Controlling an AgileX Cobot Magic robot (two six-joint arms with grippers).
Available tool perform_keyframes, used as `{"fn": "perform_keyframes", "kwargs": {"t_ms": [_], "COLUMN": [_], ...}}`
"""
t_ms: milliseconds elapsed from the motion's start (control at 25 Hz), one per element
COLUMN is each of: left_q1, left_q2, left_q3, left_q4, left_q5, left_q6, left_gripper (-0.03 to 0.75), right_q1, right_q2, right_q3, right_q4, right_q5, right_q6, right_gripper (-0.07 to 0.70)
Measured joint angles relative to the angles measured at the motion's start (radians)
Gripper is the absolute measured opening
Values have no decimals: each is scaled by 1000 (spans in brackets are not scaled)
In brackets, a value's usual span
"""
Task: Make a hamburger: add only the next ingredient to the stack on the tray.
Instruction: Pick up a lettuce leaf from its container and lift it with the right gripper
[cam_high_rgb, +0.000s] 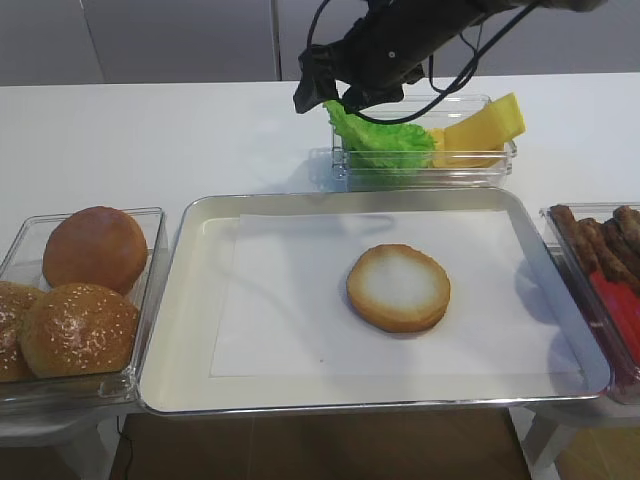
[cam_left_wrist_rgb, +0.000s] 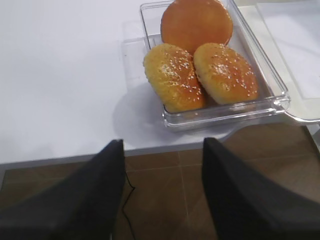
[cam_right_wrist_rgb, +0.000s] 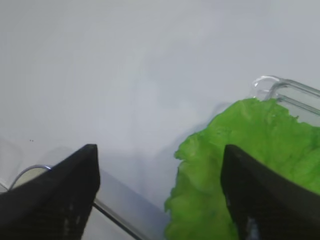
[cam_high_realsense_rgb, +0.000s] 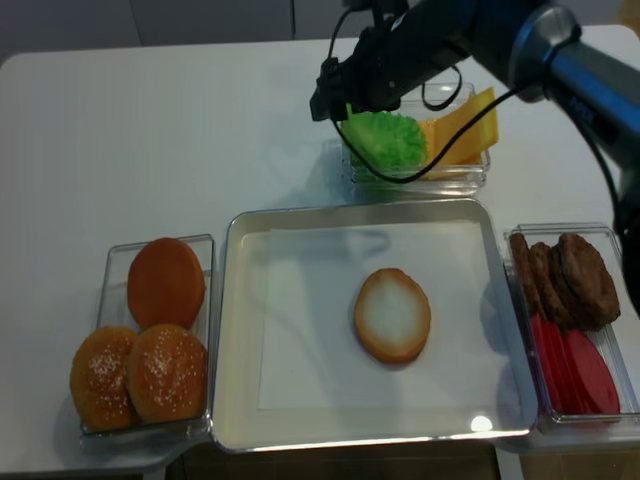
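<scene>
Lettuce leaf (cam_right_wrist_rgb: 250, 165) under R hand (cam_right_wrist_rgb: 160, 195), at its right finger.

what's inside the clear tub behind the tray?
Green lettuce leaf on the left, yellow cheese slices on the right. The right gripper hides the lettuce's top-left edge; the tub floor is covered.

- A staged food-preparation bench in a lab-like room is suggested; a plain white tabletop (cam_high_rgb: 150, 130) is seen against bare pale wall panels (cam_high_rgb: 180, 40)
- Burger ingredients are sorted into small clear plastic tubs (cam_high_realsense_rgb: 112, 262); a large shiny metal tray (cam_high_rgb: 190, 300) is set centrally
- A cabled black robot arm (cam_high_realsense_rgb: 450, 30) is mounted above
</scene>
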Motion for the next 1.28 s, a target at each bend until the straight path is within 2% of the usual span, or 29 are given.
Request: {"fn": "perform_keyframes", "kwargs": {"t_ms": [320,680,800,1040,1280], "left_q1": [0,0,0,0,0], "left_q2": [0,0,0,0,0], "left_q3": [0,0,0,0,0], "left_q4": [0,0,0,0,0], "left_q5": [0,0,0,0,0], "left_q6": [0,0,0,0,0], "left_gripper": [374,374,374,374,374], "right_q1": [0,0,0,0,0], "right_q2": [32,35,35,15,13], "right_q3": [-2,-2,-2,-2,-2], "right_q4": [-56,-72,-72,-79,-84], "right_q5": [-13,-18,-18,-12,4], "right_q6": [2,2,2,3,1], "right_gripper": [550,202,167,146,18]}}
